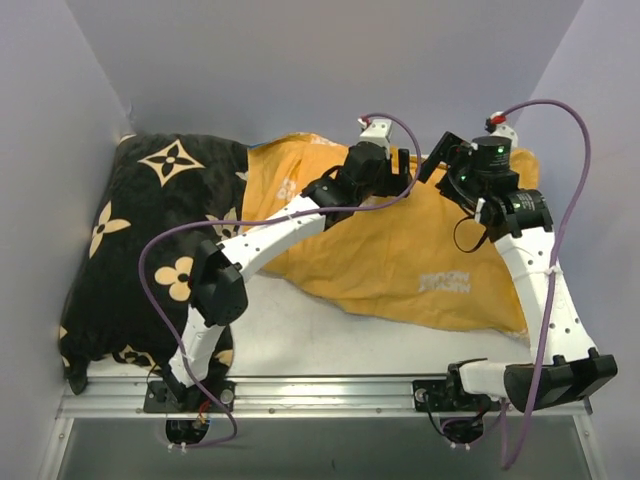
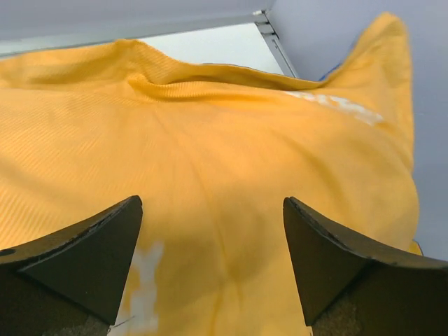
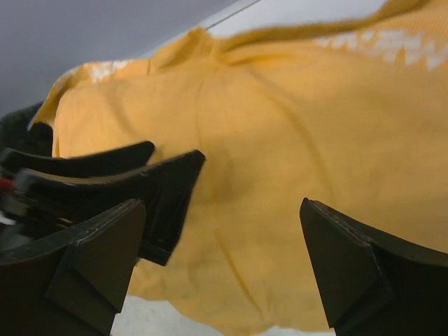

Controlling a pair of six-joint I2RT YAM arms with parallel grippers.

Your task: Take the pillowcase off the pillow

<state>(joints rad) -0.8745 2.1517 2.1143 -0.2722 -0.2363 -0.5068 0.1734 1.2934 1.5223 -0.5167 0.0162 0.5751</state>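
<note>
- pillowcase (image 1: 400,260): white lettering too small to read from above; far edge hidden behind both wrists.
- black cushion (image 1: 150,230): near part covered by left arm (image 1: 260,245).
- left gripper (image 3: 175,152): body blurred in the right wrist view, cut off at the left edge.

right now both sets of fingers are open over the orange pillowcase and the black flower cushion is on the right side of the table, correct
No: the black flower cushion lies on the left side, as the top external view shows. The left arm's fingers and the right arm's fingers are open over the orange pillowcase.
</note>
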